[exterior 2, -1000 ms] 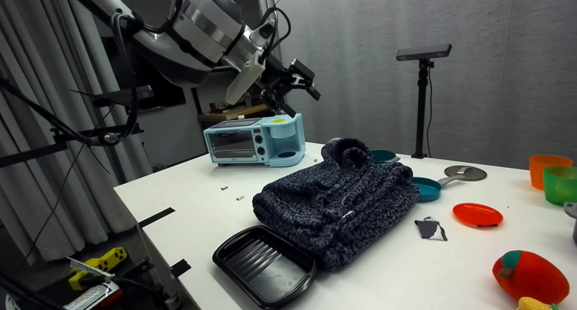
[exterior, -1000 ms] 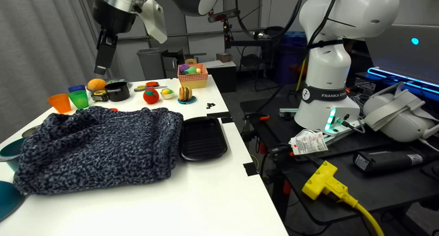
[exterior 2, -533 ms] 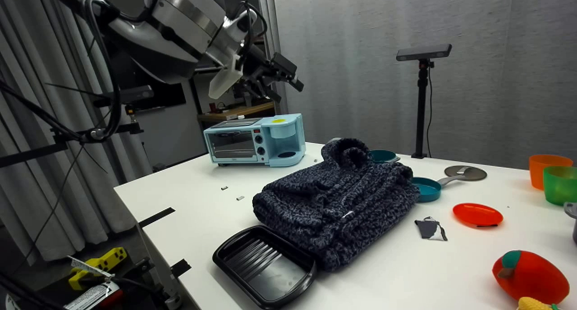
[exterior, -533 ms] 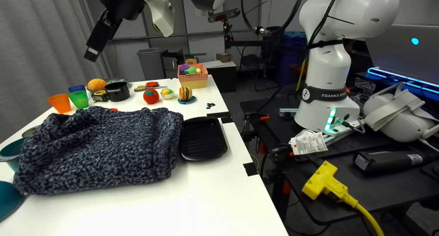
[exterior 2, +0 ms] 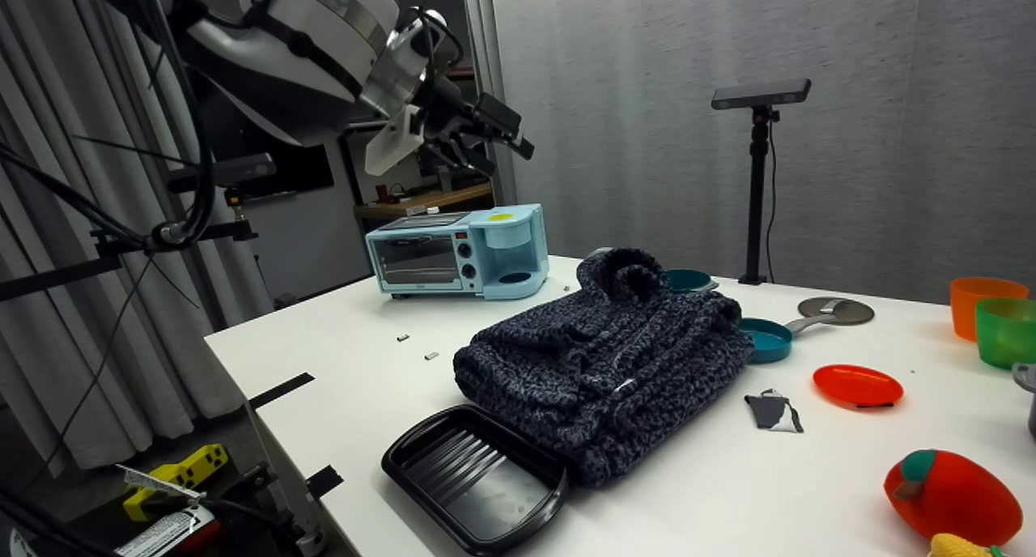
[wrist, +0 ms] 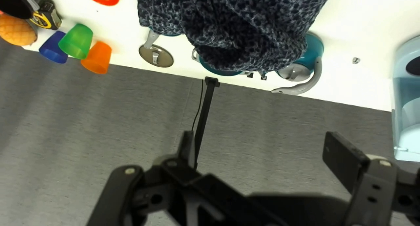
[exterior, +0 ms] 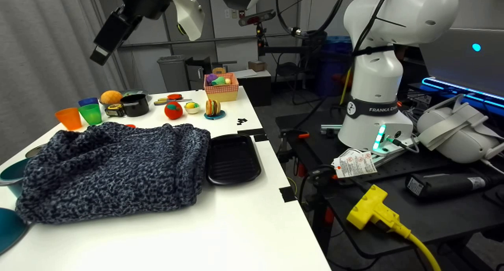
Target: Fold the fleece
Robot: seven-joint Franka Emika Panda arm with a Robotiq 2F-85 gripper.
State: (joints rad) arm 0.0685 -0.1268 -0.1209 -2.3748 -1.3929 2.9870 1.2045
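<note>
The fleece is a thick, dark navy-black cloth speckled with grey-blue. It lies folded in a bulky pile on the white table in both exterior views, with a rolled, raised lump at one end. Its rumpled far end shows at the top of the wrist view, over teal cookware. My gripper is high above the table, well clear of the fleece. Its fingers stand wide apart with nothing between them in the wrist view. In an exterior view only one finger shows clearly.
A black ridged tray touches the fleece. Teal pans, a red plate, cups and toy food lie around. A light-blue toaster oven stands at the back. A camera stand rises behind the table.
My gripper has risen and drawn back toward the robot's base, tilting its fingers more outward. The fleece and the other objects have not moved.
</note>
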